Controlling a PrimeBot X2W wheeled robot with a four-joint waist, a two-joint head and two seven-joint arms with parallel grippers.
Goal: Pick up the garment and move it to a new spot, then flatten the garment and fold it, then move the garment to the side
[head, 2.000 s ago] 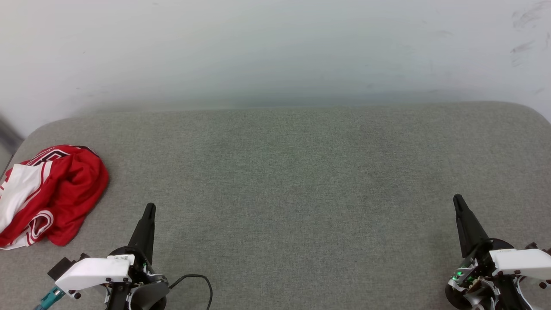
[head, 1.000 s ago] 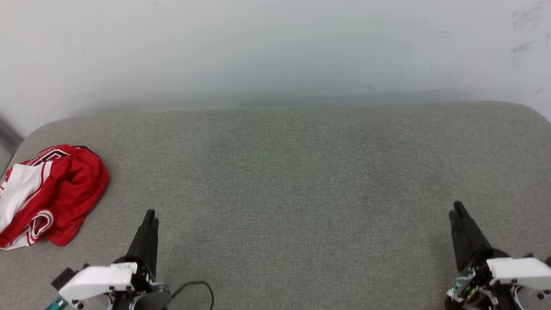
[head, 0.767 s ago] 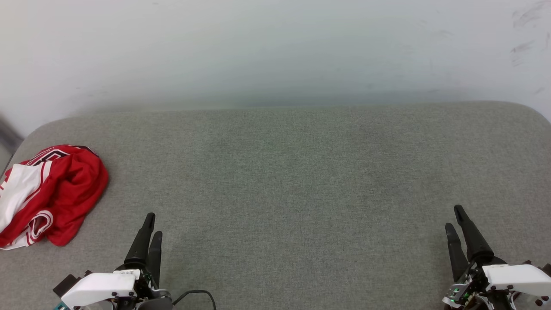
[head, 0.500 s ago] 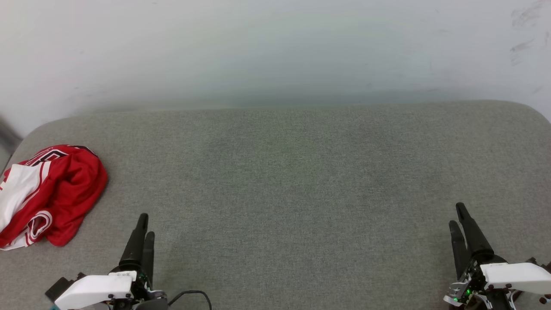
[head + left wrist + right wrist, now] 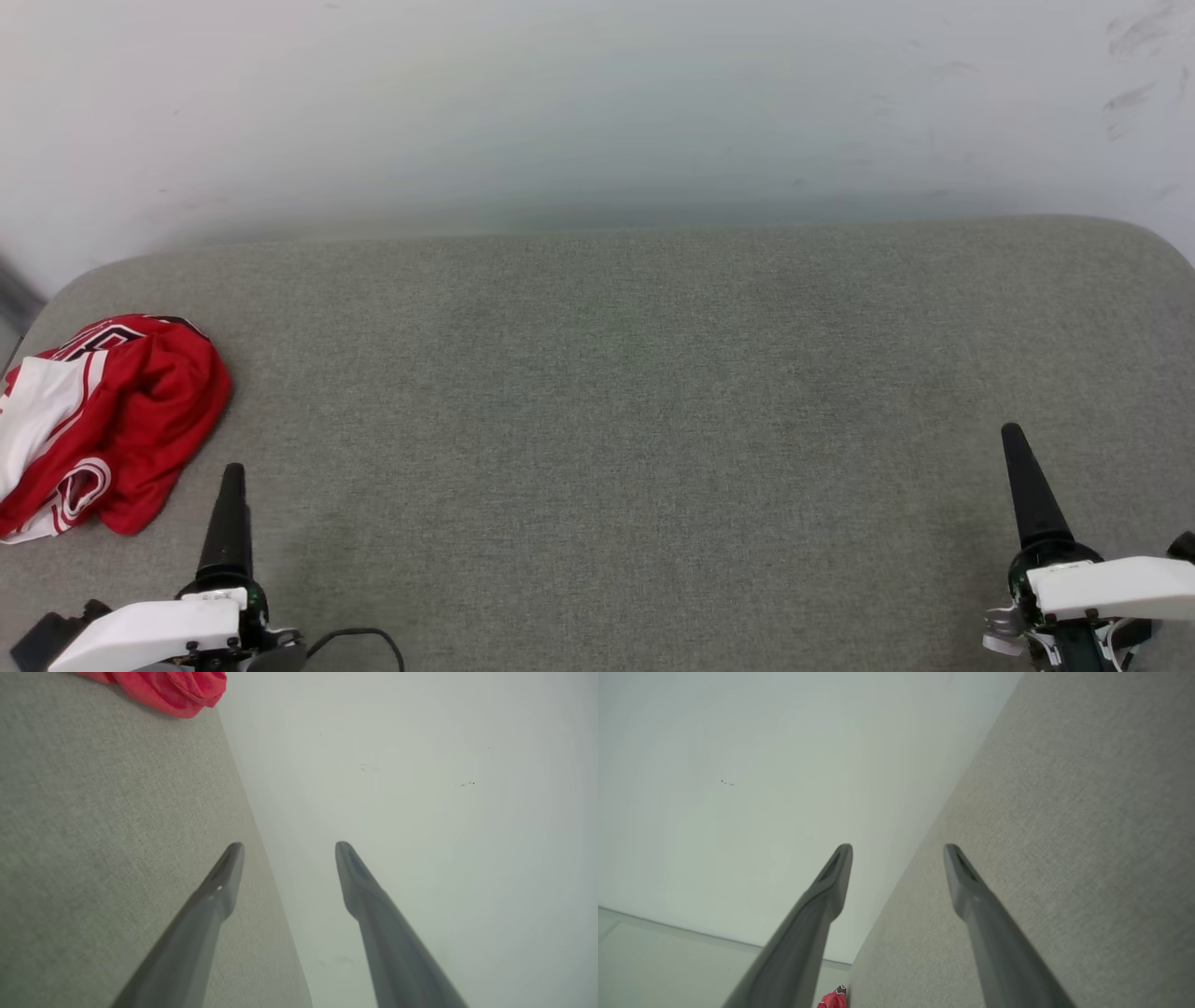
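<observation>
The garment [image 5: 103, 425], a red jersey with white sleeve and striped trim, lies crumpled at the left end of the grey cushioned surface [image 5: 616, 392]. Its red edge shows at the top left of the left wrist view [image 5: 173, 690] and as a small red bit at the bottom of the right wrist view [image 5: 832, 1000]. My left gripper [image 5: 231, 485] hovers just right of and nearer than the garment, apart from it; its wrist view shows the left gripper [image 5: 287, 847] open and empty. My right gripper [image 5: 1013, 443] is at the lower right, and in its own view the right gripper [image 5: 896, 849] is open and empty.
A pale wall [image 5: 597, 112] rises behind the cushion's far edge. The cushion's rounded left corner ends beside the garment. A black cable [image 5: 359, 639] loops near my left wrist.
Both grippers went from shut to open. My left gripper has shifted left, closer to the garment. The right one has barely moved. The garment lies as before.
</observation>
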